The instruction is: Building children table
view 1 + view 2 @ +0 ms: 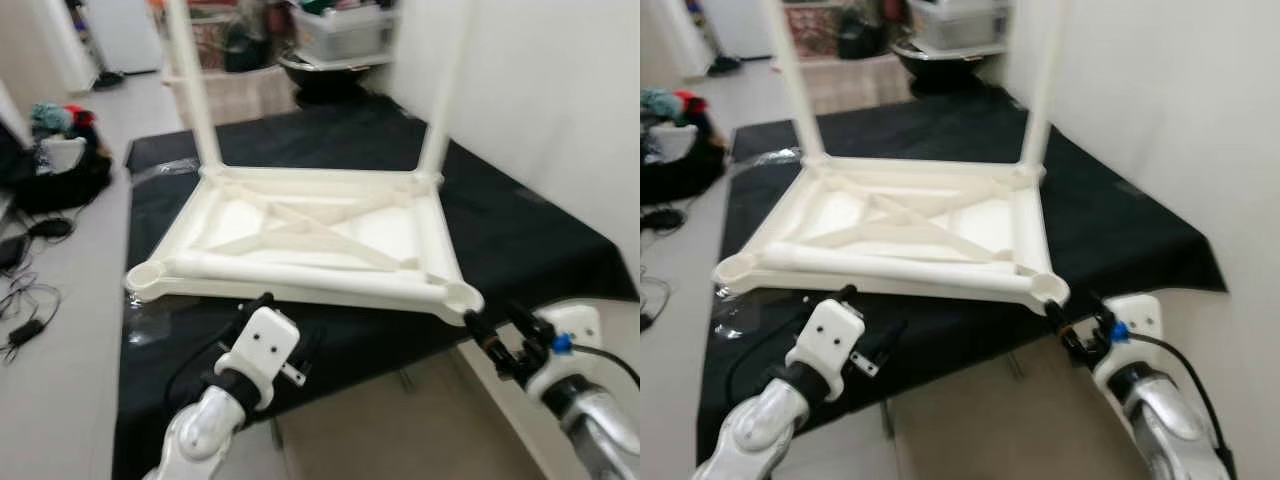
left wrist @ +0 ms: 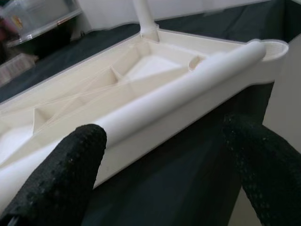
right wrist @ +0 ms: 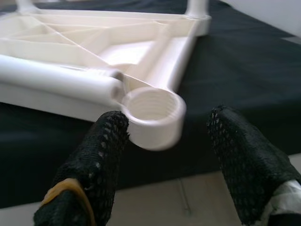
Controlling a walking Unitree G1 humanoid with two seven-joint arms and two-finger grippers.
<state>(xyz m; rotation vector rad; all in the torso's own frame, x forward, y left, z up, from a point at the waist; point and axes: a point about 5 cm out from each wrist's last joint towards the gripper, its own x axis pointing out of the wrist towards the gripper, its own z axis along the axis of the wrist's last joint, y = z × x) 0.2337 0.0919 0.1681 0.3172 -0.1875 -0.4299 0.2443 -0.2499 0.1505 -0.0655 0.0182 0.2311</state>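
On black cloth [image 1: 520, 240], upturned tabletop [image 1: 300, 235] with two legs [image 1: 195, 90] screwed in, third leg [image 1: 300, 272] loose along near edge, two sockets [image 3: 151, 110] unfilled; left gripper [image 2: 164, 155] and right gripper [image 3: 164, 141] both spread, empty.

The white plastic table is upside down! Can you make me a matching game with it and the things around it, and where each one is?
Things:
1. upside-down white plastic table top
2. loose white plastic leg tube
3. two upright white legs
4. empty threaded corner socket

Places:
A. screwed in at the far corners
B. lying along the near edge
C. on the black cloth
D. before the right gripper

Pairs: 1-C, 2-B, 3-A, 4-D
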